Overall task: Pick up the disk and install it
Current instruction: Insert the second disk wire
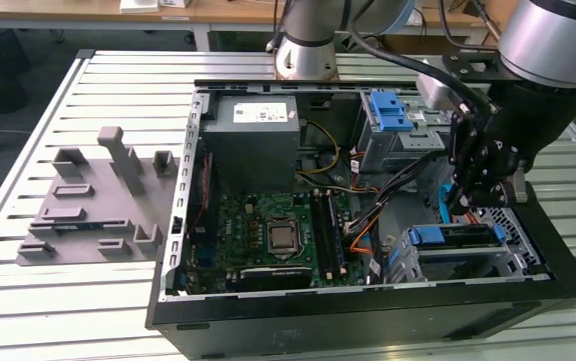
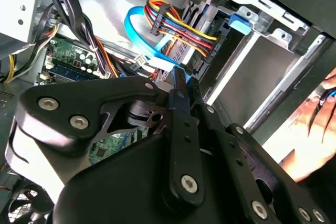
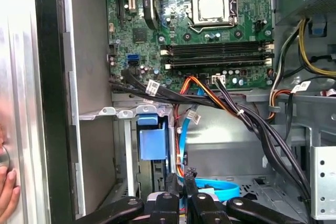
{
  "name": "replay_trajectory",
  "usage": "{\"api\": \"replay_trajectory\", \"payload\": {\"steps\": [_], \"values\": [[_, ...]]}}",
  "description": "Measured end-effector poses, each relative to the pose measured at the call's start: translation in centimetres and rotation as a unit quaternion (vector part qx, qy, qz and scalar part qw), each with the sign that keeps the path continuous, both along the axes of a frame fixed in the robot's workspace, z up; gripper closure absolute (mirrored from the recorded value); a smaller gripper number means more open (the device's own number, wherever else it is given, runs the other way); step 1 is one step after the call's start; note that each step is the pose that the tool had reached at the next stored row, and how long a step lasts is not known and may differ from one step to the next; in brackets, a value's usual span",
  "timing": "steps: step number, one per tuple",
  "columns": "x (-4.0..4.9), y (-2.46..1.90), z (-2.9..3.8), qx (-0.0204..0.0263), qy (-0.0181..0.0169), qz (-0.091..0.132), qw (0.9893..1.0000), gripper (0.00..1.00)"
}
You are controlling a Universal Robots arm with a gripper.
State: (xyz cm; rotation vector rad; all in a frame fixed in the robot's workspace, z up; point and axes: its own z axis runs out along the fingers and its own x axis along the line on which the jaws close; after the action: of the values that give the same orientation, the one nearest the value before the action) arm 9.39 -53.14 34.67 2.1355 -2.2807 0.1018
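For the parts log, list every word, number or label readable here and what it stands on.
No text can be read.
White sticker on the grey box: print too small to read.
Cable tags in the first wrist view: blurred, unreadable.
Motherboard markings: too small to read.

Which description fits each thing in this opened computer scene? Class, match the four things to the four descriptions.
Things:
1 grey stand
2 circuit board
3 power box
4 end effector

Descriptions:
A green, inside the case
B carries a white sticker
C on the table, outside the case
D above the blue-handled bay, at the exterior view's right

Pairs: 1-C, 2-A, 3-B, 4-D.
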Motion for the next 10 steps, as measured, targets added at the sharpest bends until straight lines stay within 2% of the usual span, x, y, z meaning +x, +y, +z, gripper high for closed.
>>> {"api": "replay_trajectory", "payload": {"steps": [6, 10], "values": [[-0.02, -0.93, -0.3, 0.0159, -0.0026, 0.0, 0.9999, 0.84], [-0.02, -0.94, -0.32, 0.0165, -0.0026, 0.0, 0.9999, 0.84]]}}
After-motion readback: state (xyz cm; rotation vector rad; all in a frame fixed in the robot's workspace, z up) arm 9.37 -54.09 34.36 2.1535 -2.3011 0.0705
